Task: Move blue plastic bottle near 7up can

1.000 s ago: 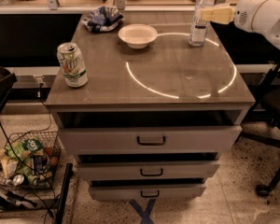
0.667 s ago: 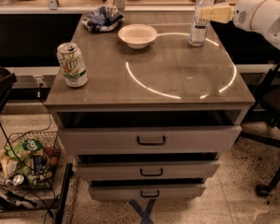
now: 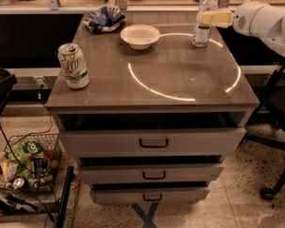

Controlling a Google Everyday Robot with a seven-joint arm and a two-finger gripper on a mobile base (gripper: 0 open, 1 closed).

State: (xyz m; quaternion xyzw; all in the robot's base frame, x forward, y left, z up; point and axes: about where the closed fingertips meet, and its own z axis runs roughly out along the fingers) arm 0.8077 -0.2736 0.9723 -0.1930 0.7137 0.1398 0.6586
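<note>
Pincer [image 3: 204, 17] at bottle [image 3: 201, 33], far right of tabletop [image 3: 180, 84], grip open: best carried upright, clear of bowl [image 3: 140, 35], toward can [image 3: 73, 65] front-left.

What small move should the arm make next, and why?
Probably secure the blue plastic bottle and lift it slightly: the gripper is at its upper part, far right on the table, while the 7up can stands at the near-left edge, well apart.

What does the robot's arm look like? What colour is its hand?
The arm is fat, round and smooth, all white, with a patch of dots near the wrist. Its gripper is pale yellow and flat, up by the blue plastic bottle at the back right of the table. No cables show.
</note>
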